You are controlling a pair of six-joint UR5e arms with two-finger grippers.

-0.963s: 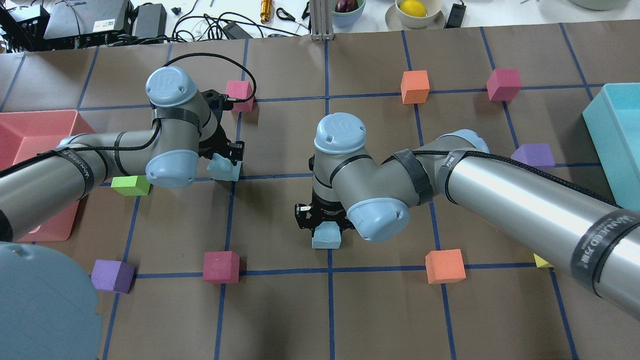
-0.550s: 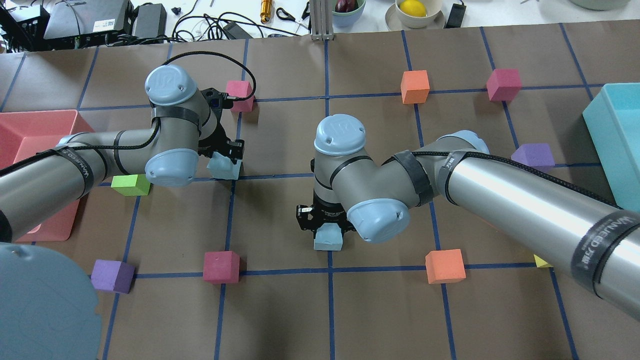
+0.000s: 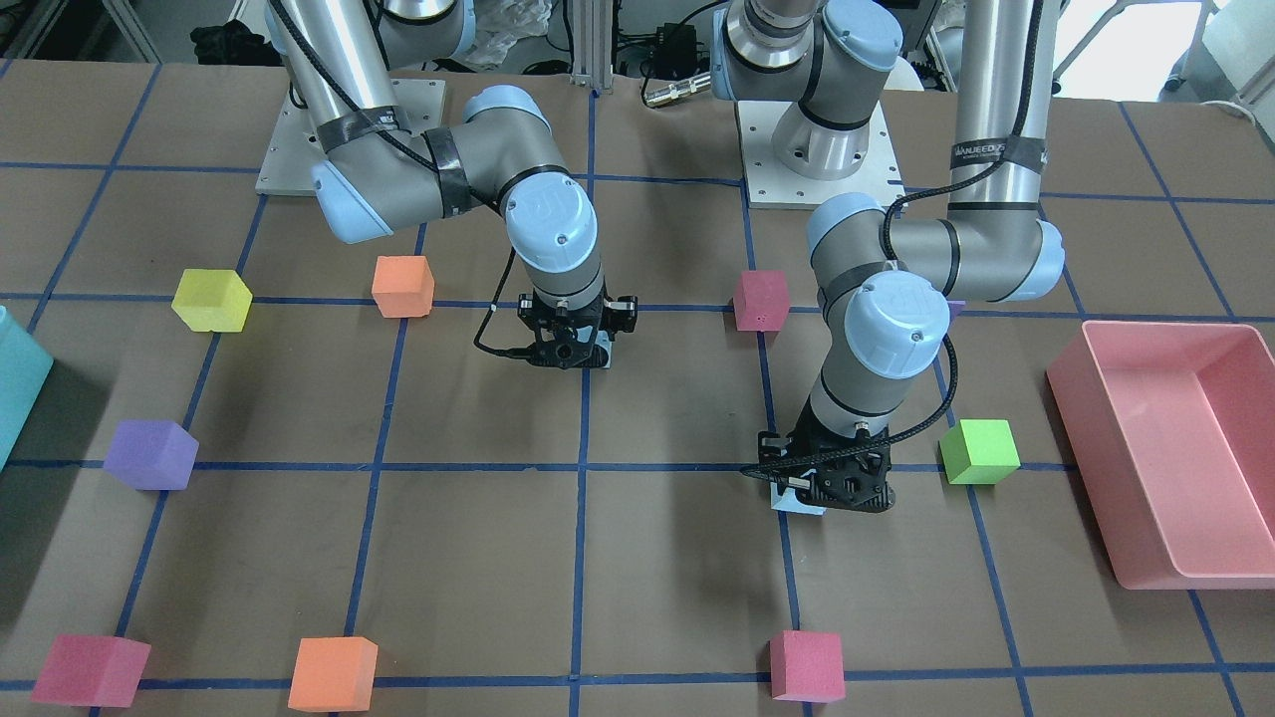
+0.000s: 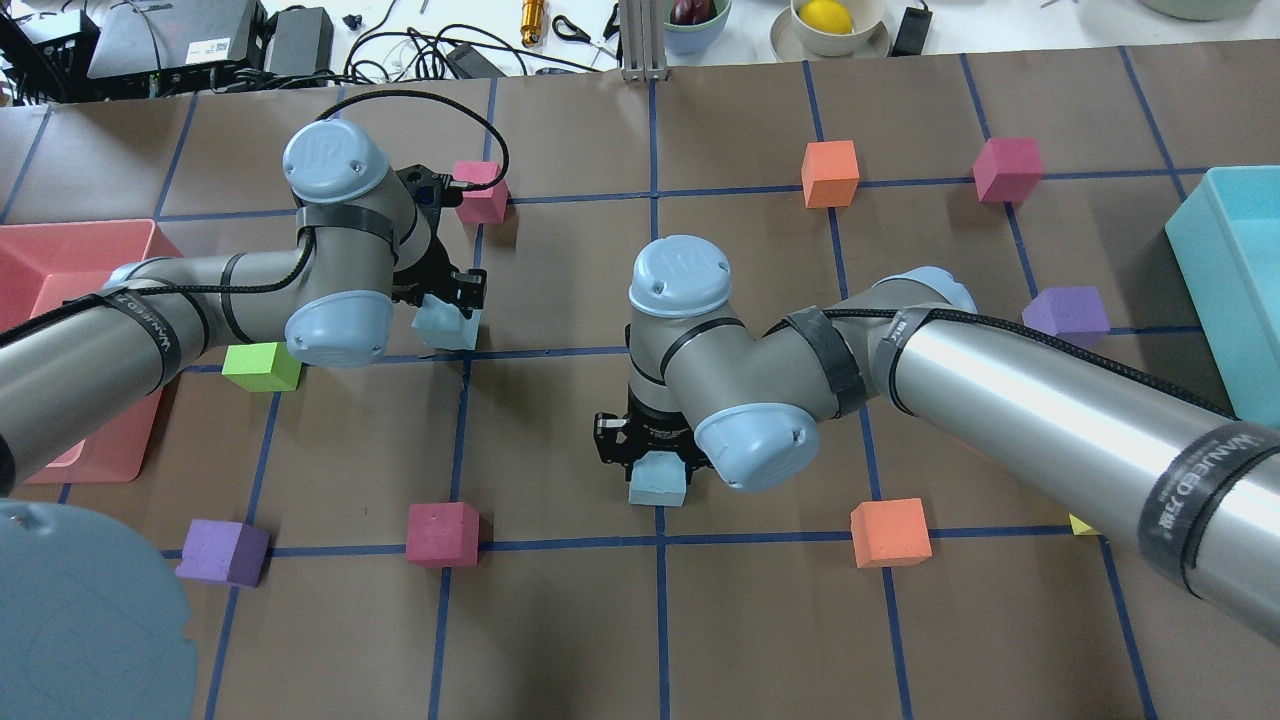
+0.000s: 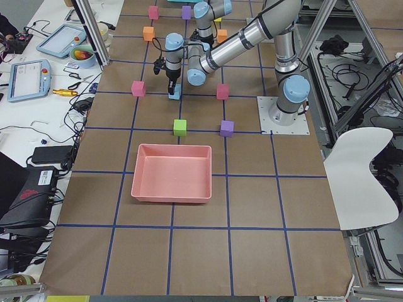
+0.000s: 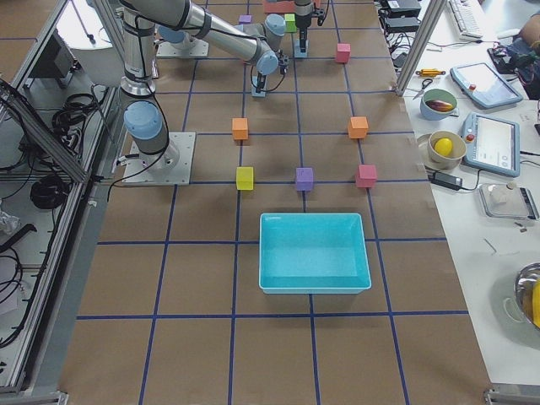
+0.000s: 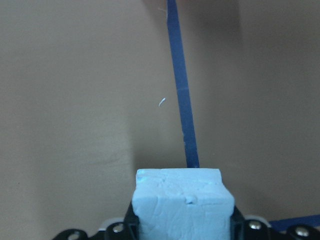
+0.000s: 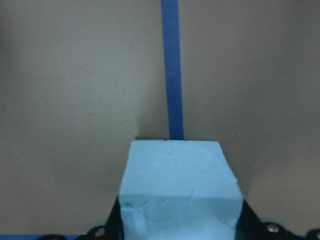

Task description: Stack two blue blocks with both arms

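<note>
My left gripper point(image 4: 446, 305) is shut on a pale blue block point(image 4: 443, 325), held low over the brown table at the left. The left wrist view shows this blue block point(image 7: 184, 206) clamped between the black fingers. My right gripper point(image 4: 655, 462) is opening around the second blue block point(image 4: 657, 485) at mid-table, on a blue tape line. In the right wrist view this block point(image 8: 177, 187) fills the jaws, with a thin shadow at its far edge. In the front-facing view the left gripper point(image 3: 832, 488) and the right gripper point(image 3: 570, 351) both point straight down, about one grid cell apart diagonally.
A pink tray point(image 4: 60, 260) sits at the left edge and a teal bin point(image 4: 1230, 280) at the right. A green cube point(image 4: 262, 365) lies by the left arm. Magenta cubes point(image 4: 442, 533) point(image 4: 483, 192), orange cubes point(image 4: 890, 532) point(image 4: 830, 172) and purple cubes point(image 4: 225, 550) point(image 4: 1068, 310) are scattered around.
The left arm has shifted slightly toward the far side, carrying its blue block. The right arm has shifted slightly toward the near side with its block. The left gripper stays shut; the right one is opening.
</note>
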